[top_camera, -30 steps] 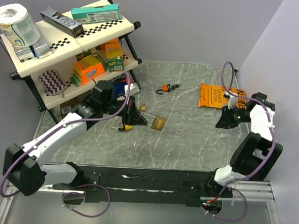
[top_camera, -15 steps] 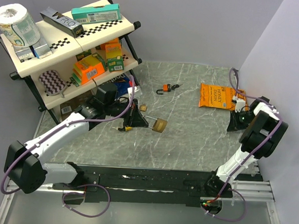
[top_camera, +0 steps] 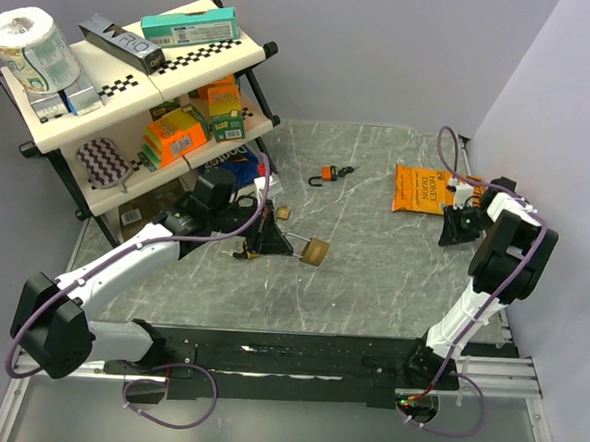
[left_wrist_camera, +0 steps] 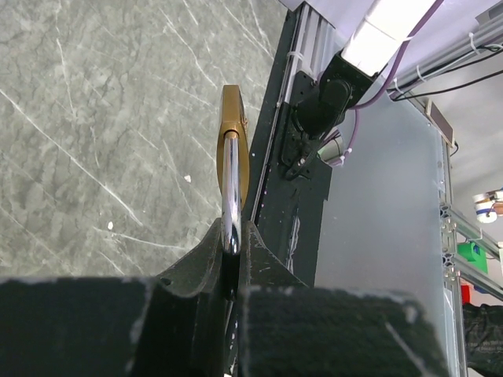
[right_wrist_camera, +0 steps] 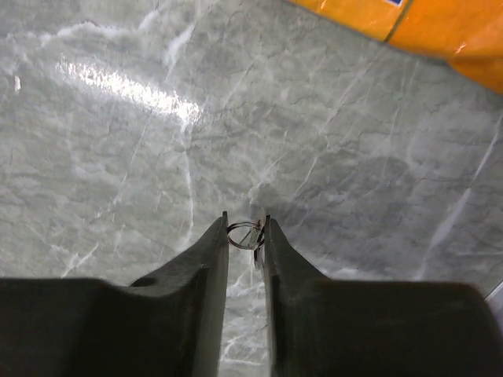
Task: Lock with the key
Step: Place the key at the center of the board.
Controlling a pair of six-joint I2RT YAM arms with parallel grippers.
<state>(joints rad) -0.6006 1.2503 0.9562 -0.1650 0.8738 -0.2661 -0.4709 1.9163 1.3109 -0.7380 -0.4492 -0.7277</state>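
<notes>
A brass padlock point(top_camera: 315, 250) with a silver shackle is held well above the marble table point(top_camera: 372, 276), left of centre. My left gripper point(top_camera: 272, 238) is shut on the shackle. In the left wrist view the shackle point(left_wrist_camera: 229, 181) runs up from between the pinched fingers of that gripper point(left_wrist_camera: 233, 242) to the brass body point(left_wrist_camera: 233, 126). At the right edge of the table, my right gripper point(top_camera: 455, 229) points down. Its narrow gap point(right_wrist_camera: 246, 234) holds a small key point(right_wrist_camera: 258, 236) on a wire ring point(right_wrist_camera: 242, 233), the key flat against the right finger.
An orange snack bag point(top_camera: 427, 189) lies just behind the right gripper and shows at the top of the right wrist view point(right_wrist_camera: 424, 23). A small padlock point(top_camera: 282, 212) and an orange clip point(top_camera: 329, 173) lie on the marble. A stocked shelf rack point(top_camera: 132, 101) stands at the left.
The right arm has folded and swung, its gripper ending close to the snack bag with the key still held. The left gripper and padlock have drifted slightly lower.
</notes>
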